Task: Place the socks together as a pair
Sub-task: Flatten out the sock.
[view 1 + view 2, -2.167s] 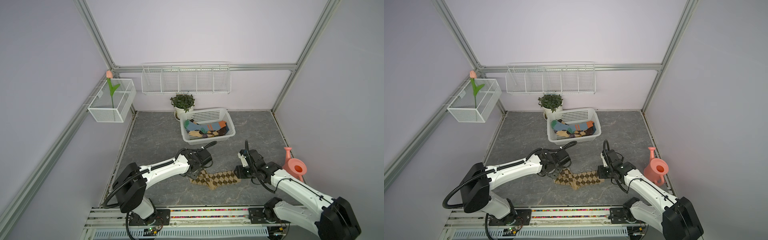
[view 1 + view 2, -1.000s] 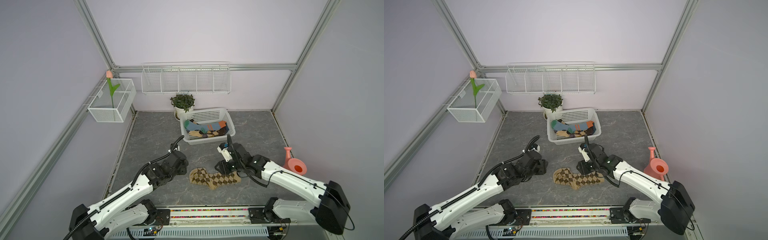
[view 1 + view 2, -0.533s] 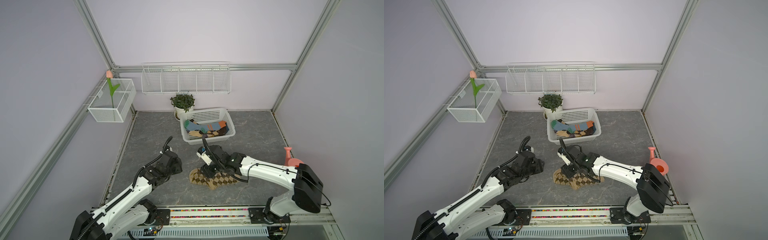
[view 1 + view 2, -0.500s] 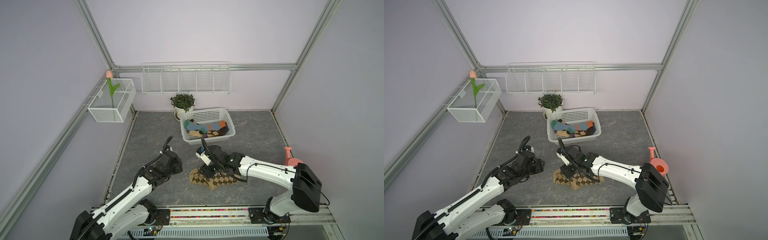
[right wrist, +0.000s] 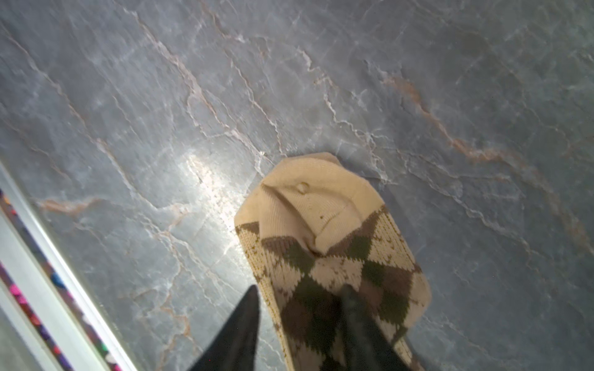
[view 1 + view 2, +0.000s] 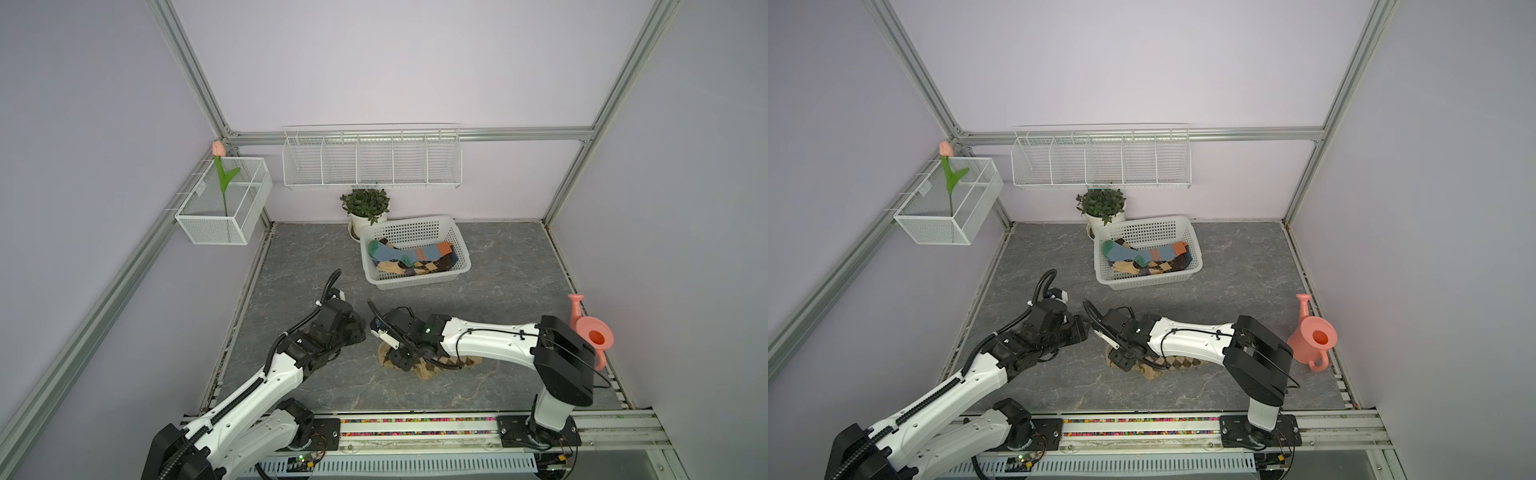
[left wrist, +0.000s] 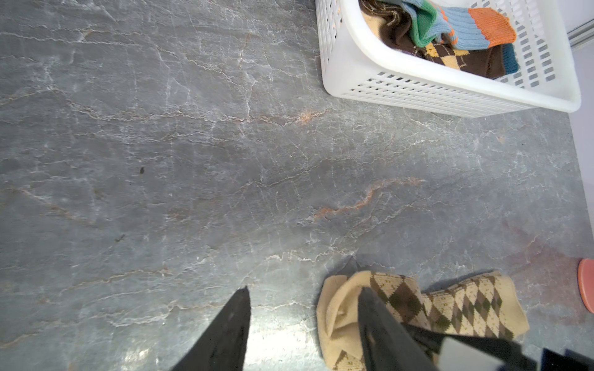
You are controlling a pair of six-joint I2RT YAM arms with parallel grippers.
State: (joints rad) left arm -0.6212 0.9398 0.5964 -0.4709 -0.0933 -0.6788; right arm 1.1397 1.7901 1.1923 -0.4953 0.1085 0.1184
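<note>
Top views: tan argyle socks (image 6: 430, 368) (image 6: 1177, 363) lie on the grey bench (image 6: 498, 270), front centre, mostly hidden by the right arm. Right gripper (image 6: 395, 360) (image 6: 1123, 360) is down on their left end. Left gripper (image 6: 360, 331) (image 6: 1082, 330) is just beside it and clear of the socks. Other socks (image 6: 415, 254) sit in the white basket (image 6: 415, 283) further back. Pink watering can (image 6: 590, 332) is at the right edge.

Left wrist: left gripper (image 7: 303, 290) fingers well apart, bench and the socks' left end between them, holding nothing. Tan argyle socks (image 7: 450, 305) reach past one finger, basket (image 7: 418, 74) beyond.

Right wrist: right gripper (image 5: 300, 289) fingers partly apart, one on the bench, one on the socks (image 5: 321, 208), sock edge between. Can't tell if it's gripped.
</note>
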